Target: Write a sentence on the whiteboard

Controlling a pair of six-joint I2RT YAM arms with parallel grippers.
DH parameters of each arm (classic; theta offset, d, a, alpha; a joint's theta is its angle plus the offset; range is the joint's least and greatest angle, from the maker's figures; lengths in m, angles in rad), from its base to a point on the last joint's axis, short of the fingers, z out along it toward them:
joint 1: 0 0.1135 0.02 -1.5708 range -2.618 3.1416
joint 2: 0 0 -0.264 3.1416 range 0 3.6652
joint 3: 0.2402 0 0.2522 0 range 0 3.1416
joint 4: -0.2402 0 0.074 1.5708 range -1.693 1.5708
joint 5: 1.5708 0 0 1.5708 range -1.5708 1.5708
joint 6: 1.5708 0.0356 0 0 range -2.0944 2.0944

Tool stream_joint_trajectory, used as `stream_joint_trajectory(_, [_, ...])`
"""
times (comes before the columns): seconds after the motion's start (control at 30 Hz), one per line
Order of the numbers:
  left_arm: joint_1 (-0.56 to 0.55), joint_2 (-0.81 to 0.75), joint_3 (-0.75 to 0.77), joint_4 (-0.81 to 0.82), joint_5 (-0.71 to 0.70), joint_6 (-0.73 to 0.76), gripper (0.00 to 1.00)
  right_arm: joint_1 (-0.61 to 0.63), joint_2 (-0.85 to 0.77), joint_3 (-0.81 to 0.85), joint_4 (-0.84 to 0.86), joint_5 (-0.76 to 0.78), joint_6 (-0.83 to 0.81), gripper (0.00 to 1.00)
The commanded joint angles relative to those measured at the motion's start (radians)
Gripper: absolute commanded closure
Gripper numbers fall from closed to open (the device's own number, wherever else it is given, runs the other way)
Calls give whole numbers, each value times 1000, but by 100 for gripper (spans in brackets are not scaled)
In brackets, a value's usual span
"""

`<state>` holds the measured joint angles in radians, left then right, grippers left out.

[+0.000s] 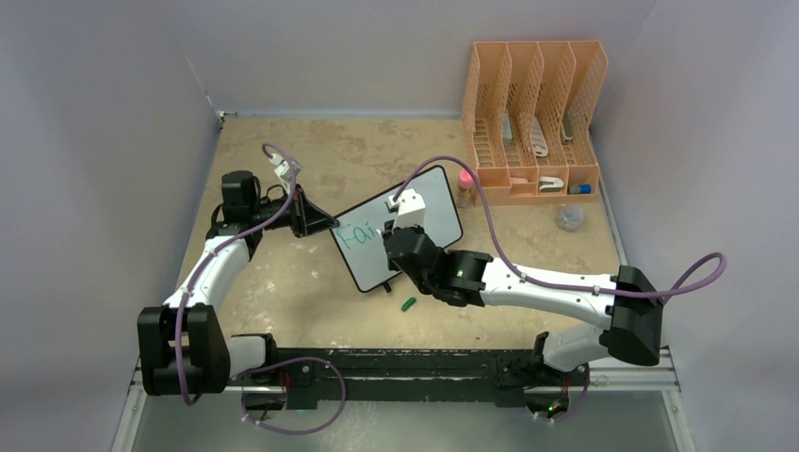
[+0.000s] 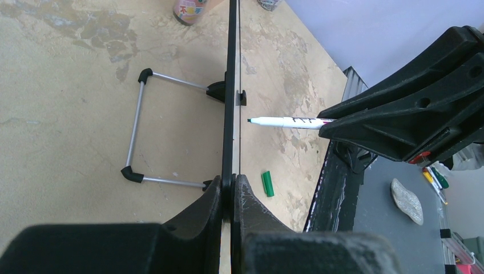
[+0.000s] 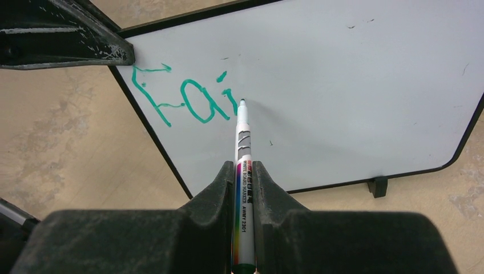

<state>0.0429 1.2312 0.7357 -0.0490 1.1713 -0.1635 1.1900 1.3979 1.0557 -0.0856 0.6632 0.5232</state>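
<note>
Overhead, the right arm (image 1: pixel 528 282) hides the whiteboard's (image 1: pixel 441 200) middle; the marker's (image 3: pixel 243 148) tail leaves the right wrist view's bottom edge.

The white whiteboard (image 3: pixel 354 85), black-framed, bears green lettering (image 3: pixel 188 100), the marker (image 3: pixel 244 171) is white with a rainbow stripe, a green cap (image 1: pixel 408 304) lies at the board's six o'clock on the mottled tan table (image 1: pixel 283 273), and a peach lattice rack (image 1: pixel 532 113) stands at two o'clock.

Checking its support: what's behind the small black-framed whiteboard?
A silver wire stand with black corner caps, on the tan table. The left gripper covers the whiteboard's left edge.
</note>
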Motion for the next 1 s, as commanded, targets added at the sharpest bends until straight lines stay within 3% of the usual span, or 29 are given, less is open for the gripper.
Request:
stream_joint_trajectory(0.0, [-14, 7, 21, -26, -5, 32, 100, -6, -12, 7, 54, 21, -5, 100])
stream_joint_trajectory(0.97, [-14, 9, 22, -25, -4, 33, 100, -24, 47, 7, 76, 23, -22, 100])
